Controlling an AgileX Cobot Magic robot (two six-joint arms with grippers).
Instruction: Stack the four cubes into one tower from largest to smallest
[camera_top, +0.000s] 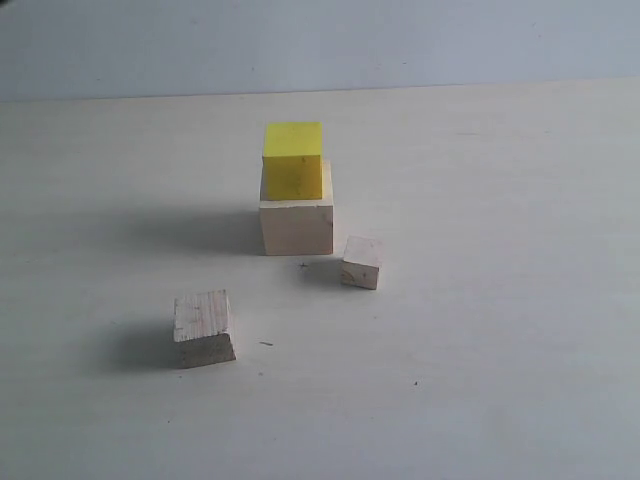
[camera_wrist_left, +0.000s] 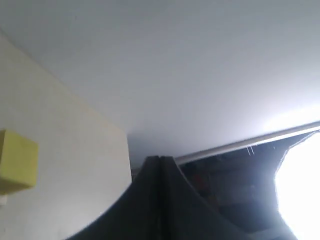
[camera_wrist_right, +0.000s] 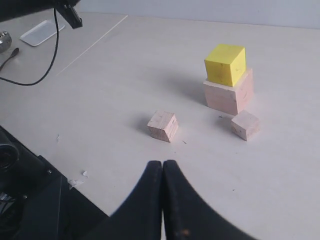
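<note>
While the yellow cube (camera_top: 293, 160) rests on the large wooden cube (camera_top: 296, 228) near the middle of the table (camera_top: 520, 380), the small wooden cube (camera_top: 361, 262) lies just beside that pair's base, not touching it. The medium wooden cube (camera_top: 204, 328) lies apart, nearer the camera. Left gripper (camera_wrist_left: 160, 160) and right gripper (camera_wrist_right: 163, 165): jaws pressed together, holding nothing, clear of all cubes.
</note>
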